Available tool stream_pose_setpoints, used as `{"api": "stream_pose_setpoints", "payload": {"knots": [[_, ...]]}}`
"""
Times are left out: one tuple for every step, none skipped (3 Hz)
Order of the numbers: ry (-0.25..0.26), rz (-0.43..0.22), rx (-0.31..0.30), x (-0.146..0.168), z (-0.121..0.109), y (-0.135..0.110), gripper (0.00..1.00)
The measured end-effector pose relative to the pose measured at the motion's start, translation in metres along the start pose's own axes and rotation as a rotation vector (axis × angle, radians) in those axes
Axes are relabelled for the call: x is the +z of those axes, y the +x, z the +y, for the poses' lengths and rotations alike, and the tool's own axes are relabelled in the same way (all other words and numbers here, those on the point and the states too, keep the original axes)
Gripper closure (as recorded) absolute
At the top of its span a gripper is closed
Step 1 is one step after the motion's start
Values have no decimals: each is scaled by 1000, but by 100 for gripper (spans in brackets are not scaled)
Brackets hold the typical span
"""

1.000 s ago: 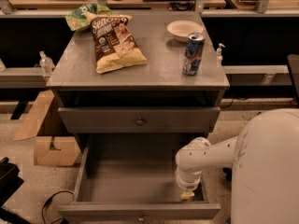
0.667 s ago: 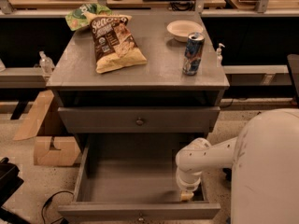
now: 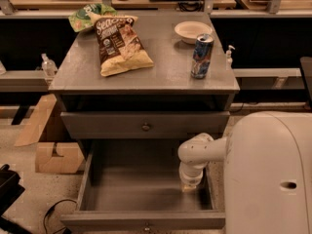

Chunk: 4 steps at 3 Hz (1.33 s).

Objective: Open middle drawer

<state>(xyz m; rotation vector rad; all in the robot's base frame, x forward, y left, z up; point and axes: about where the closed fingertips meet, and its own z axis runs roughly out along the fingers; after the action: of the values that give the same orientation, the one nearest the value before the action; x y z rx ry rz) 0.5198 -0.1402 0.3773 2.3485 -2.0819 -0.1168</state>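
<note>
The middle drawer point(image 3: 141, 189) of the grey cabinet stands pulled far out toward me, its long plain grey interior bare. Its front panel point(image 3: 107, 220) runs along the bottom of the view with a small round knob point(image 3: 146, 225). My white arm comes in from the right and bends down into the drawer. My gripper point(image 3: 189, 185) hangs inside near the right wall, low over the drawer floor. Above it, the drawer front point(image 3: 97, 126) with its own round knob point(image 3: 146, 126) is shut.
On the cabinet top point(image 3: 165, 72) lie a chip bag point(image 3: 119, 45), a green bag point(image 3: 90, 16), a white bowl point(image 3: 192, 30) and a blue can point(image 3: 201, 56). Cardboard boxes point(image 3: 53, 157) sit on the floor at left. My white body point(image 3: 273, 174) fills the lower right.
</note>
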Motion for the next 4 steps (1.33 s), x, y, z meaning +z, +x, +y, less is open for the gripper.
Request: {"api": "stream_pose_setpoints", "payload": {"knots": [[7,-2,1,-1,-4,0,100],[-32,2,70,0,52,6,100],[-110,-4,169,2,124,17,100],[-111,-4,169,2,120,17,100]]}}
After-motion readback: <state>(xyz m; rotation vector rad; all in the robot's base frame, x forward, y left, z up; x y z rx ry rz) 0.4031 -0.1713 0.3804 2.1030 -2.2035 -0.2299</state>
